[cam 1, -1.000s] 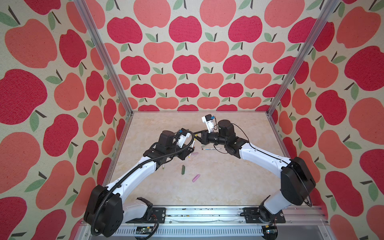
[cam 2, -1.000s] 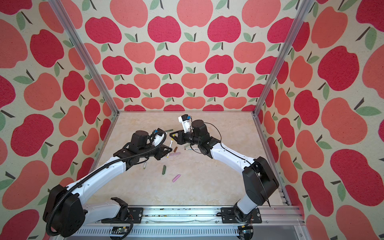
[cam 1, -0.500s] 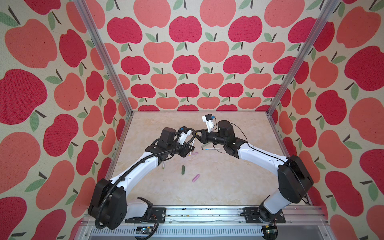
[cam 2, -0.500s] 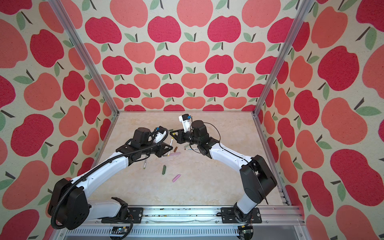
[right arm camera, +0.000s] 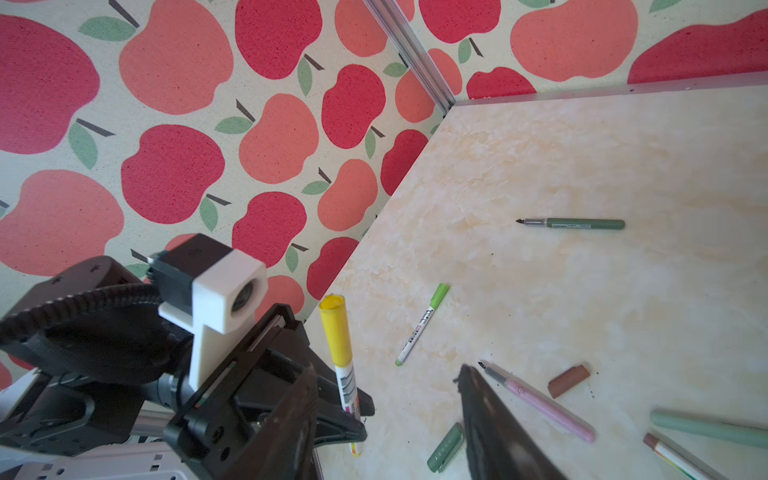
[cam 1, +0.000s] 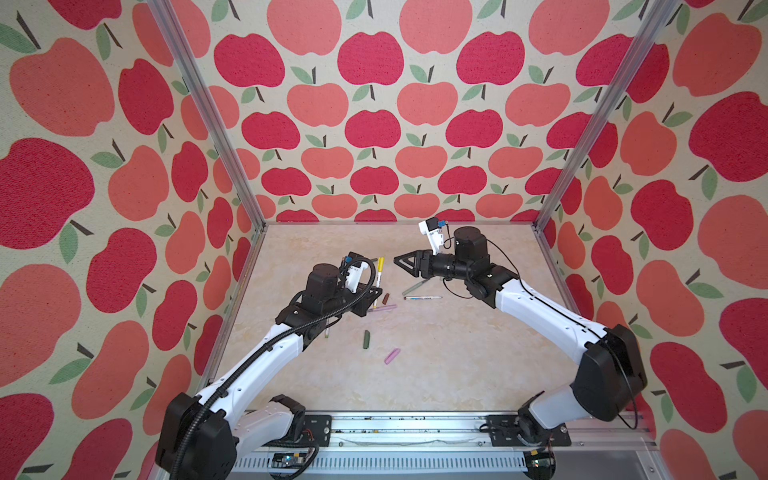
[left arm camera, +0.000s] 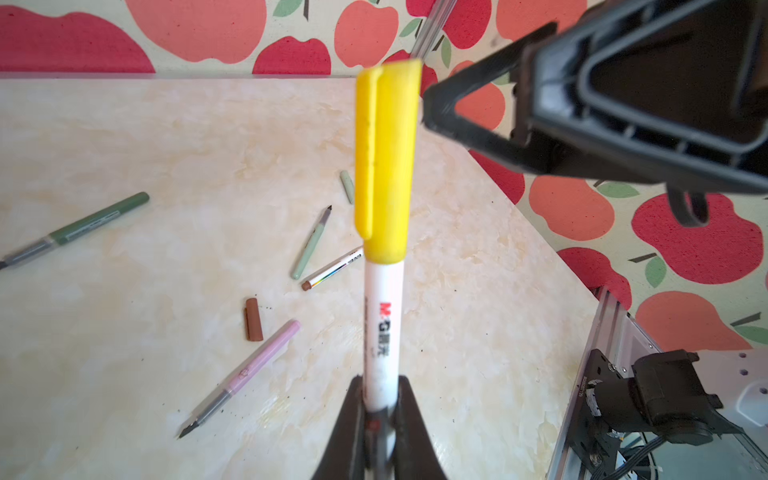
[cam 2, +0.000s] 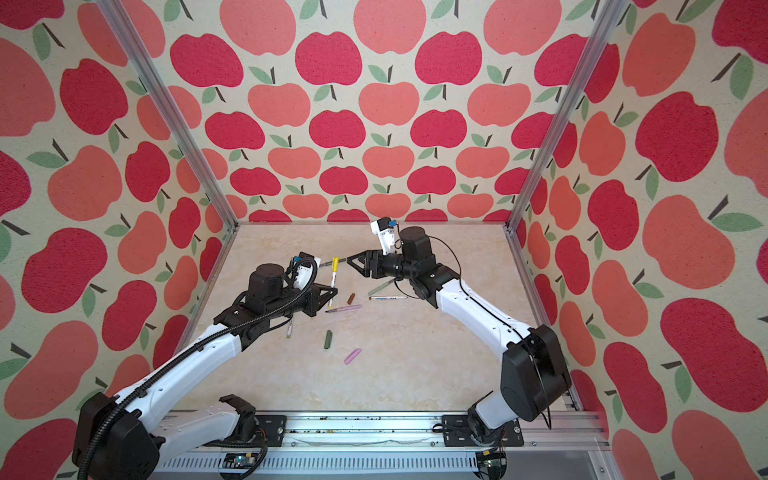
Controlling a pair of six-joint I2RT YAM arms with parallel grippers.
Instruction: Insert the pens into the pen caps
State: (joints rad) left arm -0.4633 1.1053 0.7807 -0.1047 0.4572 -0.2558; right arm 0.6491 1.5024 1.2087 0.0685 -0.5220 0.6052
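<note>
The pale marbled desk (cam 1: 457, 374) spreads across the bottom of the apple-papered booth, and the two arms lean in over its middle: the left arm (cam 1: 266, 353) from the near left, the right arm (cam 1: 540, 316) from the near right. The left end effector (left arm camera: 380, 399) is clamped tight on the lower barrel of a white pen (left arm camera: 383, 332) and holds it upright above the desk, with a yellow cap (left arm camera: 386, 166) seated on the pen's top end. The right end effector (cam 1: 399, 260) has its jaws spread with nothing between them, and its tip is just beside that cap, a small gap showing in both top views. The other pens lie flat on the desk. A dark green pen (right arm camera: 571, 224) lies towards the back, and a lime-capped pen (right arm camera: 419, 328) lies under the left arm. A pink pen (cam 1: 384, 308), a sage pen (cam 1: 415, 286) and a second white pen (cam 1: 423, 297) lie between the arms. The loose caps are smallest: a brown cap (cam 1: 386, 298) just beside the pink pen, a dark green cap (cam 1: 366, 338) and a pink cap (cam 1: 392, 356) nearer the front, and a sage cap (left arm camera: 347, 187) towards the back.
</note>
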